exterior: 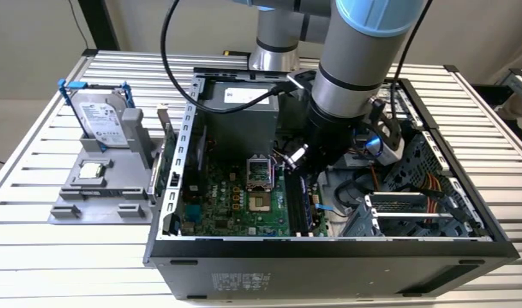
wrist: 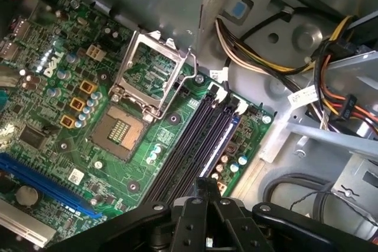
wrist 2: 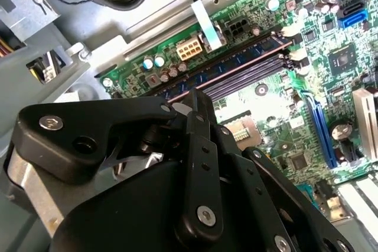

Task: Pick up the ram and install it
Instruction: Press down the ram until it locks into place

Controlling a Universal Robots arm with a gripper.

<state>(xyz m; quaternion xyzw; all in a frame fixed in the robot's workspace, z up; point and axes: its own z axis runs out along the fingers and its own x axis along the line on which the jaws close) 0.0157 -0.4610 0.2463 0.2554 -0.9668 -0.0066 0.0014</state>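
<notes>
While the gripper (wrist: 204, 190) hangs closed over the black slots (wrist: 195, 140) of the motherboard (exterior: 235, 199), the ram (wrist 2: 236, 66) seems already seated in one slot. You should press straight down and evenly until both end clips lock.

Legible text to report: DELL. Hard drive (exterior: 101, 120) label: print too small. White sticker on power supply (exterior: 243, 96): unreadable. Sticker on case front (exterior: 243, 282): unreadable. White logo on motherboard (wrist: 47, 72) in first wrist view. Cable tags (wrist: 307, 94): illegible.
</notes>
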